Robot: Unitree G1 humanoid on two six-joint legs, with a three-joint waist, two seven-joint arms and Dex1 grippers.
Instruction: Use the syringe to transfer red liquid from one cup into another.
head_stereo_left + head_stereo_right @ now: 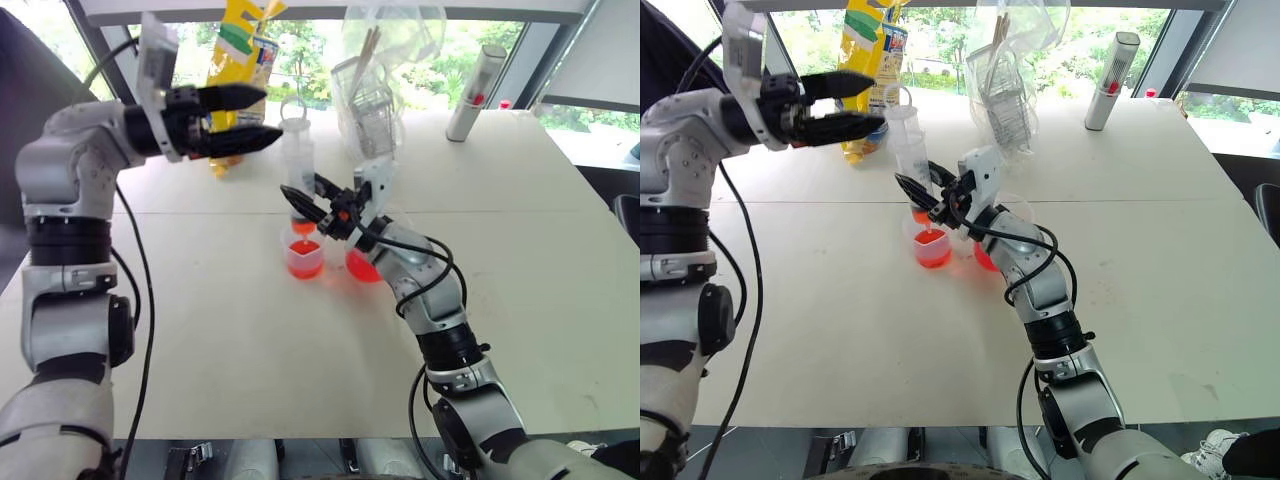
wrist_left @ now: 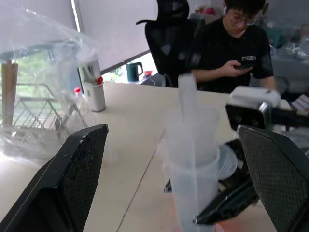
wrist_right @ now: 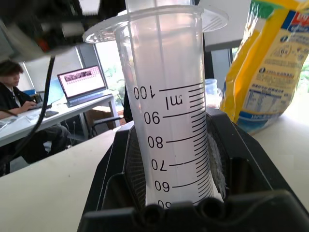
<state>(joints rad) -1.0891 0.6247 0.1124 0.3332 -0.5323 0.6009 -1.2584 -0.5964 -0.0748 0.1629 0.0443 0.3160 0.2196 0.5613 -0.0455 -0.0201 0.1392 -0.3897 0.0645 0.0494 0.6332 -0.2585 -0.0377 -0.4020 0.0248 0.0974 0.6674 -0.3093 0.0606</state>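
Note:
The syringe [image 1: 297,150] stands upright, and my right gripper [image 1: 305,207] is shut on the lower part of its barrel. In the right wrist view the graduated barrel [image 3: 169,96] sits clamped between the fingers. Its orange tip hangs just over the red liquid [image 1: 304,247] in the smaller cup [image 1: 305,260]. The larger red-tinted cup [image 1: 360,267] stands right beside it, partly hidden by my right arm. My left gripper [image 1: 245,117] is open and level, just left of the syringe's top and apart from it. In the left wrist view the syringe [image 2: 193,159] rises between the spread fingers [image 2: 72,179].
A yellow bag [image 1: 240,50] stands at the back of the white table [image 1: 250,350]. A clear plastic bag over a wire rack [image 1: 375,90] and a grey tube with a red mark [image 1: 475,95] stand there too. People sit beyond the table's left and right sides.

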